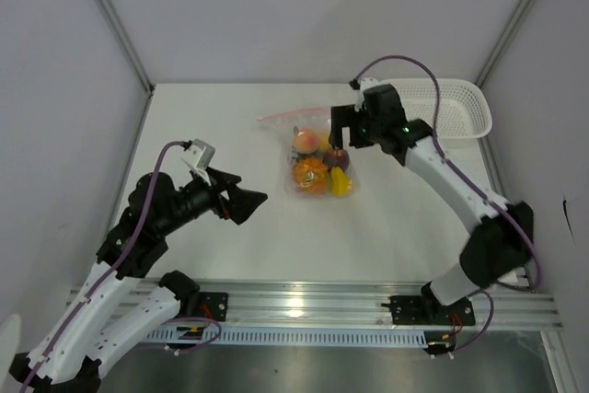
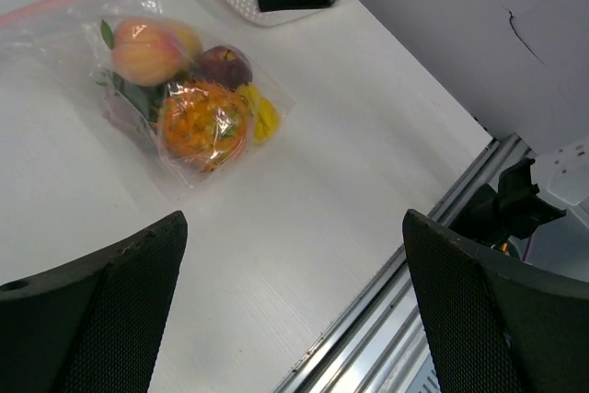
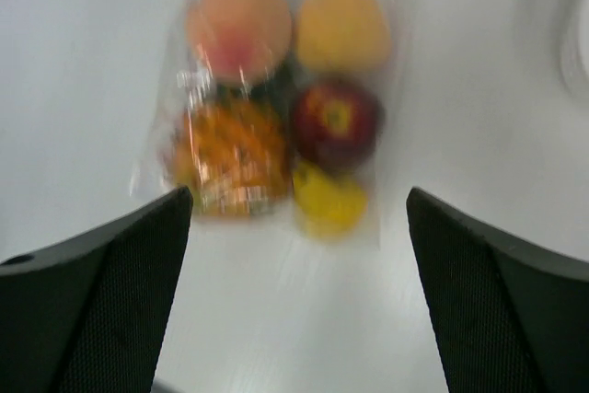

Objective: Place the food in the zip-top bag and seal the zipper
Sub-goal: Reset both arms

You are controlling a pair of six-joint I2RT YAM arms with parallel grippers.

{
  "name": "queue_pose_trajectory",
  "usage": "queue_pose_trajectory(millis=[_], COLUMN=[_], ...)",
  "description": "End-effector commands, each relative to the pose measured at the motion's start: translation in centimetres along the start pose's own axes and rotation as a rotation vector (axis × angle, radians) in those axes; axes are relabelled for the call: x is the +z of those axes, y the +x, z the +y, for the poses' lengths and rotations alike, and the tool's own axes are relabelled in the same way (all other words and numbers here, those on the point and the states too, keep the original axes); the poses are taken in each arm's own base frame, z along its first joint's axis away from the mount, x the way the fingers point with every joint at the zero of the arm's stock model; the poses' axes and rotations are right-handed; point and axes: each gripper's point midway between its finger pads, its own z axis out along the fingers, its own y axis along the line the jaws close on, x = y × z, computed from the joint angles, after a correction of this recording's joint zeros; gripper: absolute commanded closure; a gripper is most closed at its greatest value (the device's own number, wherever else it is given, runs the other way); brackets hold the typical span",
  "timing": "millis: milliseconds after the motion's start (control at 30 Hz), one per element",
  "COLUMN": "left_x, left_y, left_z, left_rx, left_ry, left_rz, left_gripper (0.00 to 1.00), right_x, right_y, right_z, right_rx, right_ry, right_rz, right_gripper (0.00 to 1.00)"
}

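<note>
The clear zip-top bag (image 1: 296, 128) lies flat on the white table with the food inside it: a peach (image 1: 306, 141), an orange pineapple (image 1: 310, 175), a dark red apple (image 1: 336, 158) and a yellow fruit (image 1: 341, 183). Its pink zipper (image 1: 293, 115) runs along the far edge; I cannot tell whether it is pressed shut. My right gripper (image 1: 354, 135) hovers open over the right part of the bag, holding nothing. In its blurred wrist view the apple (image 3: 336, 123) and pineapple (image 3: 230, 158) lie ahead of the open right gripper (image 3: 299, 301). My left gripper (image 1: 247, 200) is open, well apart at the near left.
A white mesh basket (image 1: 456, 108) stands at the back right, behind the right arm. The metal rail (image 1: 313, 301) runs along the table's near edge. Grey walls close in the table on both sides.
</note>
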Motion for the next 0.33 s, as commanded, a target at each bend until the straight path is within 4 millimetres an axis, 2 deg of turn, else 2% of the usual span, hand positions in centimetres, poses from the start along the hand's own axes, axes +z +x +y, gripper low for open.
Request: queue_pose_trajectory(millis=[0,33,67,167,200,233,300], left_x=[1.6,2.0,2.3,3.0,3.1,3.3,3.7], left_y=[0.8,1.7,1.8,2.8,3.2,3.7,4.4], left_z=[-0.6,-0.5,-0.6,-1.1,-1.5,-1.5,-1.8], left_rx=[-0.075,-0.103,-0.11,-0.148,-0.164,-0.188,-0.205], left_ry=[0.062,0.067,0.082,0.131,0.153,0.162,0.204], left_rz=[0.016,0.036,0.031,0.049,0.064,0.075,0.072], left_gripper=[0.0,0.01,0.01,0.01,0.01,0.0,0.0], right_x=[-5.1,-5.8,-7.4,-9.7,-11.1,-11.7,-13.0], right_y=[3.8,5.6,8.6,13.1,15.0,15.9,15.6], right_z=[-2.8,-2.8,-3.7,-3.7,-3.7,-3.5,-0.7], right_rx=[0.104,0.119,0.163,0.214,0.226,0.234,0.215], right_ry=[0.15,0.166,0.208,0.215,0.194,0.171,0.055], right_rz=[-0.063,-0.046,-0.024,0.011,-0.003,-0.012,-0.089], right_gripper=[0.01,0.01,0.01,0.0,0.0,0.0,0.01])
